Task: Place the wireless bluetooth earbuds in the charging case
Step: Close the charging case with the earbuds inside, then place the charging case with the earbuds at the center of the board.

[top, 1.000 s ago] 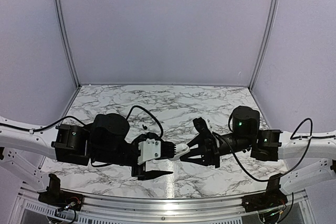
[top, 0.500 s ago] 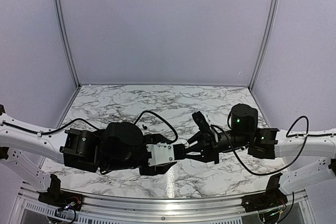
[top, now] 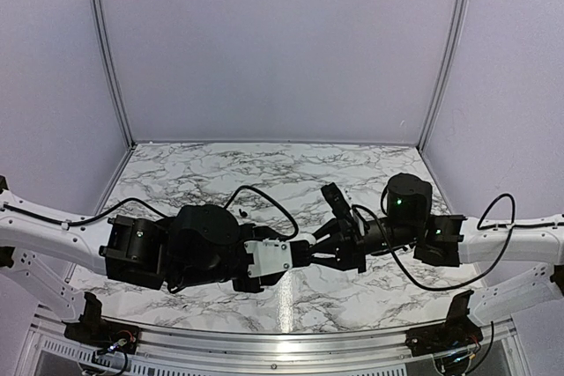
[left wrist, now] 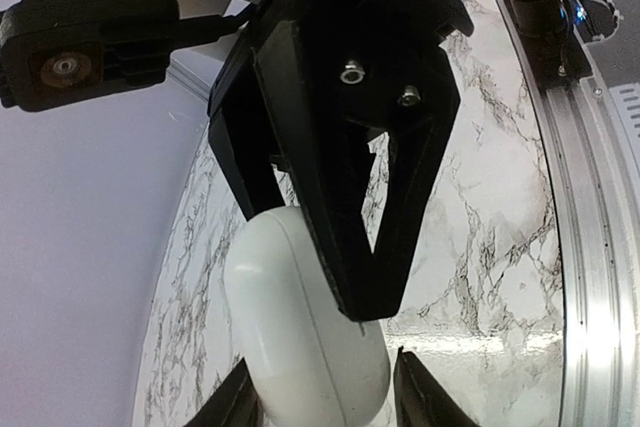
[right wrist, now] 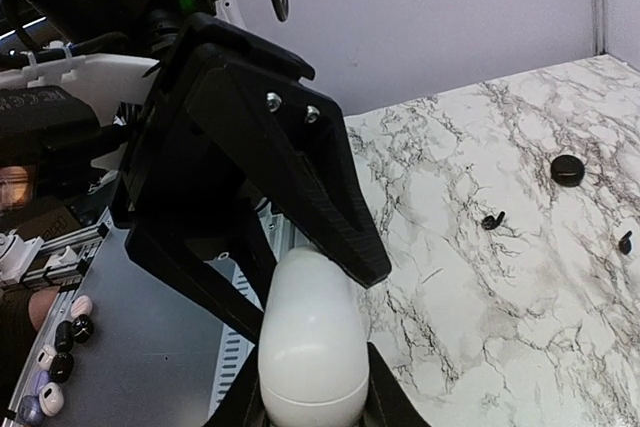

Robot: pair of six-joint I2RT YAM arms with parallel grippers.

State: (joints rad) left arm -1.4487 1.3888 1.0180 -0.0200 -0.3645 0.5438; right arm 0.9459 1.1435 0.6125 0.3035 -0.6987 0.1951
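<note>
L gripper (left wrist: 322, 399) & R gripper (right wrist: 312, 402) meet mid-air, fingers of both clamped on the white charging case (right wrist: 310, 342). I see two black earbuds (right wrist: 492, 220) loose on the marble table (right wrist: 520, 337), well apart from it.

Marble tabletop (top: 264, 169), metal rail (top: 282, 341) at near edge. On it, right wrist view: round black piece (right wrist: 567, 169), black earbud (right wrist: 491, 220), second black earbud (right wrist: 625, 241), all apart.

Charging case (right wrist: 308, 347) glossy smooth white plastic; table (right wrist: 480, 277) marble-look, polished; rail (left wrist: 585, 247) brushed metal.
</note>
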